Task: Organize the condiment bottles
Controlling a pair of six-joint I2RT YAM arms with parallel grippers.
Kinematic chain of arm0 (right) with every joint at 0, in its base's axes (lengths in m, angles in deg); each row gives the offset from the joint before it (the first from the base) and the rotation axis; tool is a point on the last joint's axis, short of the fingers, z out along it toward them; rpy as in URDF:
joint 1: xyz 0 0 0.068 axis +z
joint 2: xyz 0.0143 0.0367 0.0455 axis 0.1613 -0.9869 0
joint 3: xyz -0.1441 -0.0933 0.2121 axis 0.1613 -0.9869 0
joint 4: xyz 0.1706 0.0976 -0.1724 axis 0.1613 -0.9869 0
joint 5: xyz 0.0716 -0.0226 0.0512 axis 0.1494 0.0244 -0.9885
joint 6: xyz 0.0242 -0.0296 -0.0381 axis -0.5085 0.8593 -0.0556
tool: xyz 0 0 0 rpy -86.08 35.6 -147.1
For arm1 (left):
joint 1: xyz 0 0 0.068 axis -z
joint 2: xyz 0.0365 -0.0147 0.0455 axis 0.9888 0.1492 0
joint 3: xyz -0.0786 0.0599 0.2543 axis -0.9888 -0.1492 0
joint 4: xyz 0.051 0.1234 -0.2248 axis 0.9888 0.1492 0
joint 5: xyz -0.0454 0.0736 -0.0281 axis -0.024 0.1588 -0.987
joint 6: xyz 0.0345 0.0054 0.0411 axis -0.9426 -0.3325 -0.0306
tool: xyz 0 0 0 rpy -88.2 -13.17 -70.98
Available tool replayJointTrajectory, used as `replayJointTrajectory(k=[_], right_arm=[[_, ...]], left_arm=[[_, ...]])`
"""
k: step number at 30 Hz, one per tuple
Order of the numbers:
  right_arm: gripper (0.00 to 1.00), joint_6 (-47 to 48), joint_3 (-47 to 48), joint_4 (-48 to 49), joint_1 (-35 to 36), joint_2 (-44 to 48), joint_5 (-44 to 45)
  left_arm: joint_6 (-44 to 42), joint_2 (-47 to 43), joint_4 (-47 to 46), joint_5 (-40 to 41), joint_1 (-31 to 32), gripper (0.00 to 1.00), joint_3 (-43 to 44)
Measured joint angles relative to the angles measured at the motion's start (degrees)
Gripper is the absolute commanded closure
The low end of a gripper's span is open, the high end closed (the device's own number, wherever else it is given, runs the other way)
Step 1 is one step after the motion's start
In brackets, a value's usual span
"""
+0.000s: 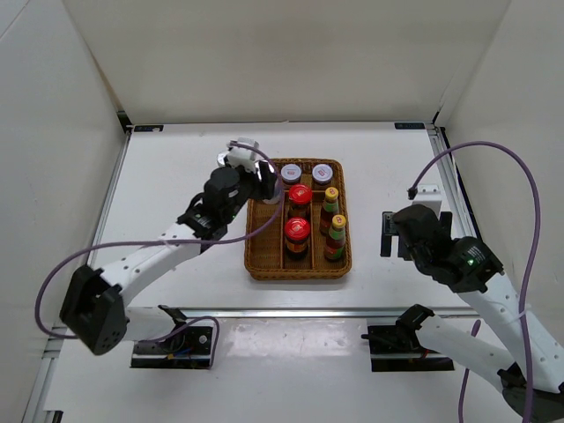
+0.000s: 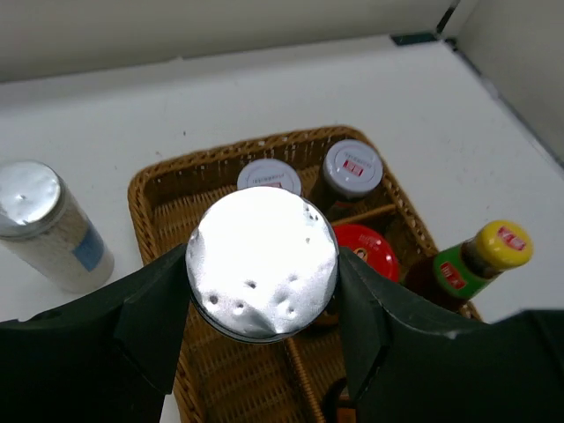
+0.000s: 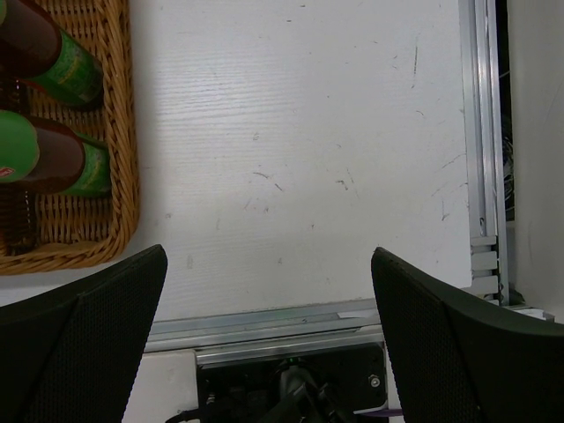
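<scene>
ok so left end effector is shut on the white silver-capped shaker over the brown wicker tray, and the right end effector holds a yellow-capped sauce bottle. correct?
No. The right end effector holds nothing: the right wrist view shows it open over the white table. Both slim yellow-capped sauce bottles stand in the brown wicker tray. The rest is right.

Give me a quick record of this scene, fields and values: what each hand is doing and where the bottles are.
left hand: shut on a silver-capped shaker, over the wicker tray
right hand: open, empty, over the table right of the tray
in tray: two grey-lidded jars, two red-lidded jars, two yellow-capped sauce bottles
outside tray: second shaker, standing on the table by the tray's far left corner
</scene>
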Motion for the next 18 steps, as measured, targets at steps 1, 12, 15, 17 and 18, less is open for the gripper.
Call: replayJointTrajectory(k=[1,12,15,17,18], right_arm=[[0.00,0.00,0.00,-0.02,0.07,0.13,-0.04],[0.00,0.02,0.00,0.00,0.09,1.36,-0.13],[0.00,0.02,0.00,0.00,0.09,1.36,-0.13],[0.00,0.02,0.00,0.00,0.09,1.36,-0.13],[0.00,0.02,0.00,0.00,0.09,1.36,-0.13]], left_arm=[[0.00,2.08,-0.35,-0.26,0.24,0.89,0.00],[-0.42,12.48,-4.46,0.15,0.57,0.83,-1.86],[-0.68,13.33,-6.32,1.05,0.63,0.68,-3.85],[-1.14,14.58,-6.97,1.33,0.66,0.53,-4.46],[-1.40,15.28,-7.13,1.38,0.66,0.48,-4.48]])
